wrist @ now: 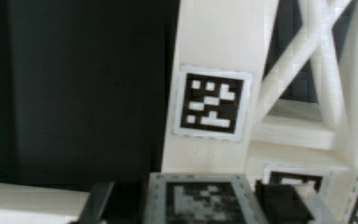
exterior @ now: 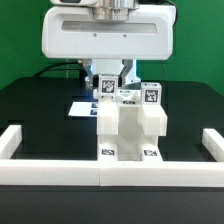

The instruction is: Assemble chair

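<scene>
Directly below end effector point(exterior: 111, 84): tagged chair point(exterior: 131, 128).

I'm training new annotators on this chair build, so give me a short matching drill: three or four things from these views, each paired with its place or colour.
Things:
1. chair
2. pincer
3. border rails
4. table

Descriptions:
A. black surface
B. white, edging the work area
C. shut, just above the chair's top
D. white blocks bearing square tags, centre

Pairs: 1-D, 2-C, 3-B, 4-A
</scene>
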`<state>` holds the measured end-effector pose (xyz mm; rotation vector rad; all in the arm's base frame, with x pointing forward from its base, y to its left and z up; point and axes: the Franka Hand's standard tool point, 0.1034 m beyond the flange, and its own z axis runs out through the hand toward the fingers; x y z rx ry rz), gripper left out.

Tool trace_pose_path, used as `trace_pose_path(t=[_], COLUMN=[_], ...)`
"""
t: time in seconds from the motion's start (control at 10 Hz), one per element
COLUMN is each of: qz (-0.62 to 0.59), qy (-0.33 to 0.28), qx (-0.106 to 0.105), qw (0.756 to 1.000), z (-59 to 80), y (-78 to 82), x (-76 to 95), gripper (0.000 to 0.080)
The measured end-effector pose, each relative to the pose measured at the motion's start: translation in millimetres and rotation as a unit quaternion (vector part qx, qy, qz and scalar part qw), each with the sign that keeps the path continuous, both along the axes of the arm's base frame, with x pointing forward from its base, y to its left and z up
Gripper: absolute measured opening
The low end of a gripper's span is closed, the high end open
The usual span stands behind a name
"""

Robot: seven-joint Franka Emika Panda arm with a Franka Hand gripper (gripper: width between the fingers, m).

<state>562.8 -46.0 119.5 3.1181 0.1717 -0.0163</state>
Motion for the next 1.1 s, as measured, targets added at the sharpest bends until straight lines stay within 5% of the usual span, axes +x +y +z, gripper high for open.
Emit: trace_pose_path(t=[1.1], qz=[-0.001], qy=[0.002], qx=[-0.003], qw=[1.0], z=[-4.5], y=[2.9], x=[0.5], gripper=[0.0287])
